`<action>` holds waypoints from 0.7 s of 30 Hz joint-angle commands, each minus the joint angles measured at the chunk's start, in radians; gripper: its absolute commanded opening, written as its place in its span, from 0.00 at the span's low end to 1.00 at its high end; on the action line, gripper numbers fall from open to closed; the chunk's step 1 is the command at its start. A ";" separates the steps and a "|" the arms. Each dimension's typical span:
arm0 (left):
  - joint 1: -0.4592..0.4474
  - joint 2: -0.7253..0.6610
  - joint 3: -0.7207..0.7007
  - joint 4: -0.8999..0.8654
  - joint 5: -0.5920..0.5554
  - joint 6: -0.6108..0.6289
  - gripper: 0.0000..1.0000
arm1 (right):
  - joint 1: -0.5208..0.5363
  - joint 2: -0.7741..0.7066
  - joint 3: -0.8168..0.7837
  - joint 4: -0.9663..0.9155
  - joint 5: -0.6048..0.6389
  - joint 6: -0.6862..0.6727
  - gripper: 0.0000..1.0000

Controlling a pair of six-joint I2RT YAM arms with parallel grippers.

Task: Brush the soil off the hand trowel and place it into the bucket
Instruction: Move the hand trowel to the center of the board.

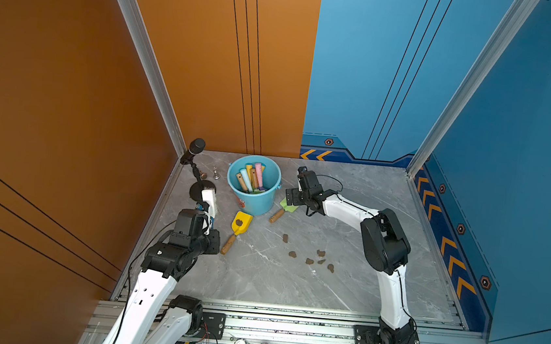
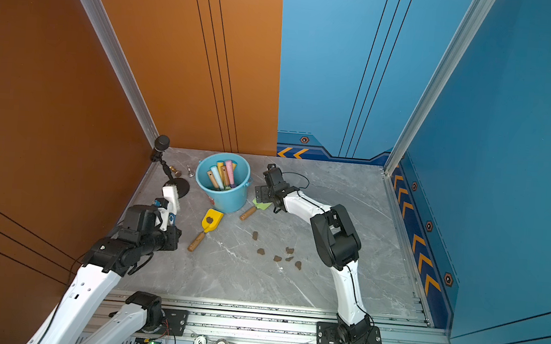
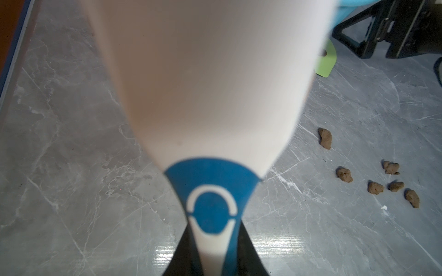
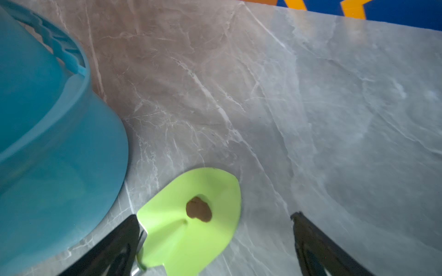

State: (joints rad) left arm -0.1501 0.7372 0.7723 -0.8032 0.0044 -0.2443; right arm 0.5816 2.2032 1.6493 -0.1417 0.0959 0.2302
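A green hand trowel (image 1: pixel 288 204) (image 4: pixel 172 239) lies right of the light-blue bucket (image 1: pixel 254 201) (image 2: pixel 227 199) (image 4: pixel 47 143), with a lump of soil (image 4: pixel 198 209) on its blade. My right gripper (image 1: pixel 290 198) (image 4: pixel 215 216) hangs open just over that blade, holding nothing. A yellow trowel (image 1: pixel 245 218) (image 2: pixel 216 216) lies in front of the bucket, also carrying a soil lump (image 1: pixel 238 223). Several trowels stand in the bucket. My left gripper (image 1: pixel 207 220) (image 3: pixel 212 258) is shut on a white-and-blue brush (image 1: pixel 209 199) (image 3: pixel 208 83), held up left of the yellow trowel.
Several loose soil lumps (image 1: pixel 309 261) (image 3: pixel 375 187) lie on the grey marble table (image 1: pixel 258 280) at mid-right. A black microphone on a stand (image 1: pixel 197 147) and two small metal pieces (image 1: pixel 216 173) sit at the back left. Walls close off three sides.
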 commanded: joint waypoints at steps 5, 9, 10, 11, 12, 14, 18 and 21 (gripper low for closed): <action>0.011 -0.004 -0.013 0.019 0.010 0.005 0.00 | -0.003 0.148 0.205 -0.075 -0.018 -0.014 1.00; 0.010 -0.016 -0.016 0.020 0.003 0.003 0.00 | -0.001 0.191 0.248 -0.113 0.009 -0.001 1.00; 0.011 -0.017 -0.016 0.020 0.001 0.003 0.00 | 0.000 0.199 0.256 -0.120 0.013 -0.002 1.00; 0.011 -0.018 -0.015 0.020 0.000 0.003 0.00 | 0.000 0.209 0.259 -0.122 0.018 -0.001 1.00; 0.010 -0.018 -0.016 0.020 0.001 0.003 0.00 | -0.001 0.215 0.263 -0.128 0.019 -0.002 1.00; 0.010 -0.018 -0.016 0.019 0.001 0.003 0.00 | -0.003 0.239 0.306 -0.185 0.012 -0.003 1.00; 0.010 -0.024 -0.017 0.020 0.002 0.003 0.00 | 0.001 0.266 0.361 -0.287 0.033 -0.002 1.00; 0.010 -0.034 -0.019 0.020 0.001 0.003 0.00 | 0.009 0.277 0.372 -0.351 0.060 -0.002 1.00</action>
State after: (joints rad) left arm -0.1486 0.7208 0.7677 -0.8028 0.0067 -0.2447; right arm 0.5831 2.4619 1.9945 -0.3641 0.1078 0.2173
